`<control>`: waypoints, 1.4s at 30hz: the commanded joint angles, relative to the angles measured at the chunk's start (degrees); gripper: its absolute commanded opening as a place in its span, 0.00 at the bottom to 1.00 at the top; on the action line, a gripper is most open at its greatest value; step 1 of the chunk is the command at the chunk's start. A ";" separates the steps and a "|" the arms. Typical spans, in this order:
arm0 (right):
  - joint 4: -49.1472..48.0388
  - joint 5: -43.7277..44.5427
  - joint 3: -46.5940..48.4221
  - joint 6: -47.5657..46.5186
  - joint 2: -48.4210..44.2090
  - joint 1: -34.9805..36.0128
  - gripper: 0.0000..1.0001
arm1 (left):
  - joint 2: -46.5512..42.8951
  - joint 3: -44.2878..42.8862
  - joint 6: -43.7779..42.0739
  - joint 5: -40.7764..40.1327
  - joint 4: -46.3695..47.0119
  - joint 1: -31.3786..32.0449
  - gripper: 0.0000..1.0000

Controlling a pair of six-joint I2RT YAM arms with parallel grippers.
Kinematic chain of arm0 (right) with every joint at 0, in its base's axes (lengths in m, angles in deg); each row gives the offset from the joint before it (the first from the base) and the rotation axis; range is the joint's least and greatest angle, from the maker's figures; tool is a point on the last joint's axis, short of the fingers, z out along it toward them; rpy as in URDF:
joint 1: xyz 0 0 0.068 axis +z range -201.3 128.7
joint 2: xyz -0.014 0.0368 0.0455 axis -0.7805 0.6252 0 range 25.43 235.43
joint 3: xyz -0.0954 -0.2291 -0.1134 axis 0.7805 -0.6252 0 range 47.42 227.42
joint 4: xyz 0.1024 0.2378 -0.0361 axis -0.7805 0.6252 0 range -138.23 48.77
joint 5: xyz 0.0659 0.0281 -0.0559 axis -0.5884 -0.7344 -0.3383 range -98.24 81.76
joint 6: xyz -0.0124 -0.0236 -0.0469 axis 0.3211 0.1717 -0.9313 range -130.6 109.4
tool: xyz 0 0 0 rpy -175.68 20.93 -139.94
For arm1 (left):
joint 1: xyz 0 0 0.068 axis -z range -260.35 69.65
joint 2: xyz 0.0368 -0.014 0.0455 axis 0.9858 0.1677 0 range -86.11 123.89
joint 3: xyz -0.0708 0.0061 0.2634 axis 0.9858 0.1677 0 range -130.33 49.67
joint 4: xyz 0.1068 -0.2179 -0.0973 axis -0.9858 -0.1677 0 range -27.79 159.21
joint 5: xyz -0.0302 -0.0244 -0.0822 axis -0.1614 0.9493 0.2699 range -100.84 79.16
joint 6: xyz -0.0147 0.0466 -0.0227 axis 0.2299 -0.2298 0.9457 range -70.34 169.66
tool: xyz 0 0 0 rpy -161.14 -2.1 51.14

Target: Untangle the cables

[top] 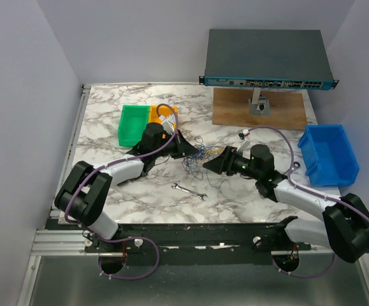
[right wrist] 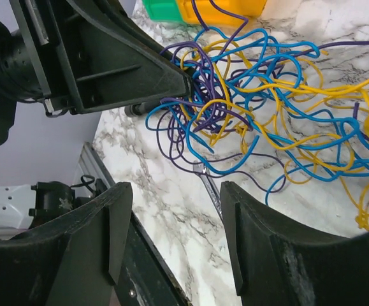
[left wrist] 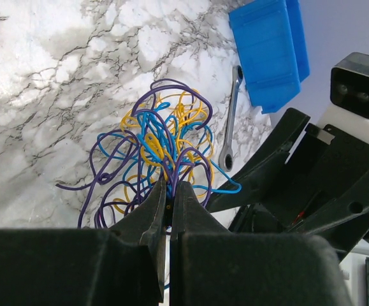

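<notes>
Top view: the cables (top: 197, 159) lie in one loose knot mid-desk (top: 139, 191). The left end effector (top: 187, 152) comes at the knot from its left, tip at the knot's edge. The right end effector (top: 211, 164) sits just right of the knot. A small wrench (top: 188, 190) lies on the near side of the knot, apart from it. From here I cannot tell how far open either end effector is.

Left wrist view: left end effector (left wrist: 169, 191) clenched, only a sliver between the fingers, pinching strands at the near edge of the cables (left wrist: 162, 146). Blue, yellow and purple loops pile up just beyond the tips. A second wrench (left wrist: 230, 121) lies past the knot.

Right wrist view: right end effector (right wrist: 173, 191) released, fingers spread wide, nothing between them but marble and a wrench lying on it. The cables (right wrist: 267, 102) sprawl just ahead of it; I see no strand touching it. The left end effector (right wrist: 185, 80) has its tip in the purple strands at the knot's far-left edge.
</notes>
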 commanded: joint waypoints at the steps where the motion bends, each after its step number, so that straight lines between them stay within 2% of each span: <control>1: -7.17 4.06 -0.46 2.68 2.98 1.31 0.64 | -1.10 -1.18 0.94 -0.35 1.44 0.63 0.04; 6: -9.48 6.05 2.63 2.95 8.19 1.43 0.63 | -1.58 -0.36 2.62 0.35 2.49 1.31 0.04; 10: -8.89 8.15 5.29 2.74 11.24 1.50 0.58 | -2.41 0.74 4.16 0.94 4.07 1.62 0.04; 15: -9.33 10.60 5.36 2.84 11.22 1.45 0.22 | -2.96 1.20 3.98 1.59 3.46 1.63 0.05; 17: -7.08 12.36 5.35 2.30 10.45 1.51 0.05 | -3.31 1.30 3.41 1.63 2.80 1.64 0.08; 18: -5.19 13.86 5.25 2.16 9.83 1.51 0.01 | -3.54 1.45 3.01 1.53 2.46 1.62 0.12; 20: -1.03 17.92 4.84 2.22 8.28 1.42 0.01 | -4.36 1.50 1.64 0.33 0.53 1.25 0.20; 22: 3.76 22.30 4.22 1.71 6.32 1.38 0.01 | -5.45 1.56 -0.37 -1.21 -2.14 0.56 0.23; 23: 6.60 24.50 3.98 1.47 5.18 1.42 0.01 | -5.91 1.56 -1.64 -2.01 -3.39 0.00 0.21; 27: 16.04 34.21 2.75 0.75 1.25 1.00 0.01 | -7.90 2.87 -4.72 -5.02 -7.61 -3.43 0.00; 31: 24.93 42.83 3.02 0.88 -0.80 -0.55 0.01 | -10.19 5.15 -6.86 -6.87 -10.04 -8.07 0.00; 34: 26.21 41.04 3.24 -1.25 -1.23 -2.72 0.01 | -12.24 5.61 -9.58 -8.61 -11.62 -9.10 0.00; 35: 26.17 39.42 3.62 -2.10 -1.08 -2.95 0.01 | -12.25 4.82 -10.79 -8.62 -13.05 -8.60 0.04; 38: 25.82 34.91 5.86 -4.72 -0.09 -3.06 0.01 | -10.49 0.74 -14.11 -8.66 -17.42 -5.20 0.34; 40: 26.07 32.68 7.46 -5.45 0.59 -3.06 0.01 | -9.10 -1.51 -15.84 -9.28 -18.93 -2.27 0.48; 42: 26.91 31.82 8.87 -5.57 1.01 -3.08 0.01 | -7.28 -3.37 -16.47 -10.06 -19.79 0.52 0.56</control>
